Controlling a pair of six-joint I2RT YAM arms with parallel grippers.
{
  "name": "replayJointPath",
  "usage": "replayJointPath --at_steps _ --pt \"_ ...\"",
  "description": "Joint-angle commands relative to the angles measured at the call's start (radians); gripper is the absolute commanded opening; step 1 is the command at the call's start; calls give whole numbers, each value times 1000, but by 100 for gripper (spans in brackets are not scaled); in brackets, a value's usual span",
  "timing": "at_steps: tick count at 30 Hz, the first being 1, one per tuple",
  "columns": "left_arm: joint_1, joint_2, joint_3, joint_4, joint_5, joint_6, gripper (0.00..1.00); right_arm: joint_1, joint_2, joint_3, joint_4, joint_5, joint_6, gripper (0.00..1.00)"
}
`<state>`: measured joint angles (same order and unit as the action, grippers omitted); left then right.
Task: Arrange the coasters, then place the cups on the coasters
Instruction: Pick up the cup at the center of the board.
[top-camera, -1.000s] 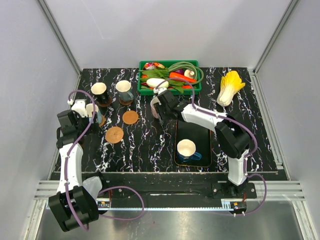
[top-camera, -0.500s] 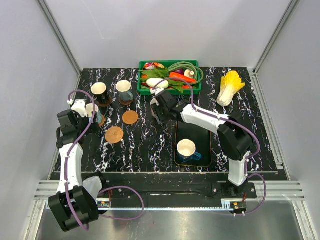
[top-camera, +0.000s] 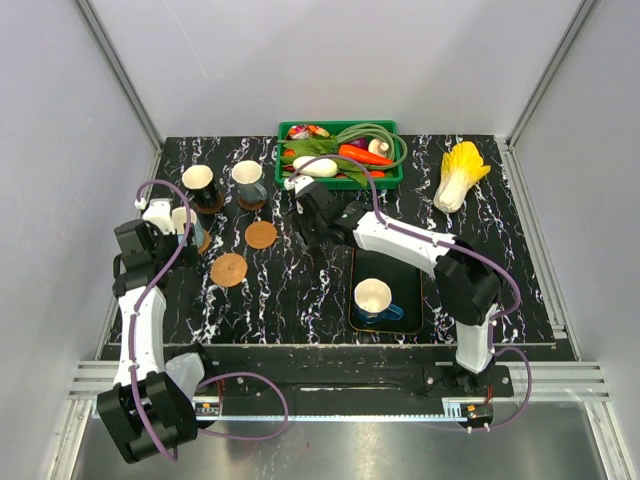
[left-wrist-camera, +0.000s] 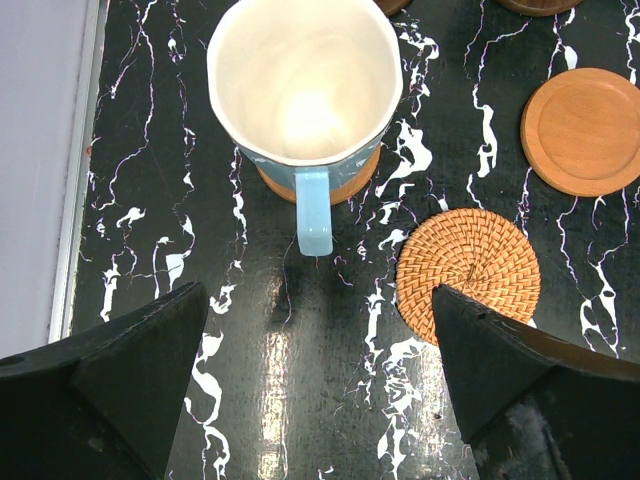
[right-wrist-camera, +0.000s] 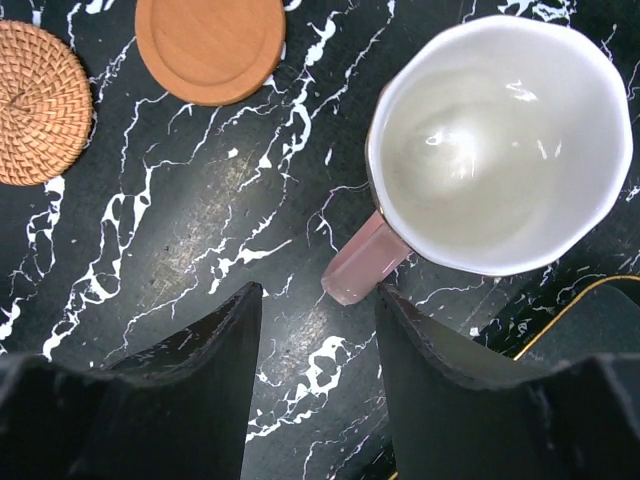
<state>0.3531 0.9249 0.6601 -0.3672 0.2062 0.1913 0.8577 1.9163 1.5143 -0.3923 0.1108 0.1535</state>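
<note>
In the left wrist view a light blue cup (left-wrist-camera: 300, 80) stands on a brown coaster (left-wrist-camera: 350, 185), its handle pointing at my left gripper (left-wrist-camera: 318, 297), which is open and apart from it. A woven coaster (left-wrist-camera: 468, 270) and a smooth wooden coaster (left-wrist-camera: 585, 130) lie bare to the right. A pink cup (right-wrist-camera: 500, 140) stands on the table just beyond my right gripper (right-wrist-camera: 318, 290). That gripper is open, and the handle's end is close by its right fingertip. A dark cup (top-camera: 198, 180) and a teal cup (top-camera: 247, 178) sit on coasters at the back left. A blue cup (top-camera: 374, 298) stands on the black tray (top-camera: 400, 265).
A green basket (top-camera: 340, 125) of vegetables stands at the back centre, close behind my right gripper (top-camera: 303, 222). A yellow cabbage (top-camera: 460, 175) lies at the back right. The tray's gold-edged corner (right-wrist-camera: 600, 330) is right beside the pink cup.
My right gripper has moved to the left, away from the tray and towards the bare coasters. The left arm has not moved.
</note>
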Motion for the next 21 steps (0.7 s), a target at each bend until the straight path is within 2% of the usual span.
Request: replayJointPath --at_steps 1,8,12,20,21 --pt "6 0 -2 48 24 10 99 12 -3 55 0 -10 -19 55" --pt "6 -3 -2 40 48 13 99 12 -118 46 -11 -89 -136 58" --pt "6 -18 1 22 97 19 99 3 -203 47 -40 -108 -232 75" --pt "4 -84 -5 -1 232 43 99 -137 -396 -58 -71 -108 -312 100" --pt "3 -86 -2 -6 257 45 99 -155 -425 -86 -71 -108 -316 100"
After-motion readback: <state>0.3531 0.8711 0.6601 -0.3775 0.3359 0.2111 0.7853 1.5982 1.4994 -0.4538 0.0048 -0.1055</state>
